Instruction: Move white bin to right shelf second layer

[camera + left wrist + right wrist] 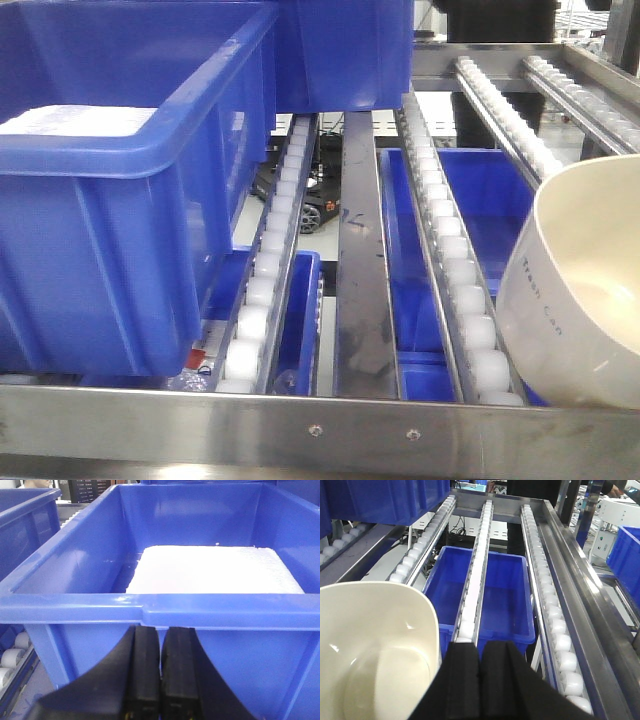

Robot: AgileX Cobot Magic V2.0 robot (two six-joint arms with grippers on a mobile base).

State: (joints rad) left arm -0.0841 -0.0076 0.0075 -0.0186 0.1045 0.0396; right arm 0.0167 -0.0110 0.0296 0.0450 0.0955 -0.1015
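Sitting just left of the closed, empty right pincer (pixel 480 680), the white bin (pixel 375 650) looks light, stiff, slippery; pinch its rim.

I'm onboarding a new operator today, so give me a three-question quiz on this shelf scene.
1. True or false: the white bin lies tilted at the right of the roller tier.
2. The right gripper fingers are: A) wide apart, B) pressed together, C) out of view.
3. What lies inside the blue crate facing the left gripper?

Key: 1 true; 2 B; 3 a flat white slab.
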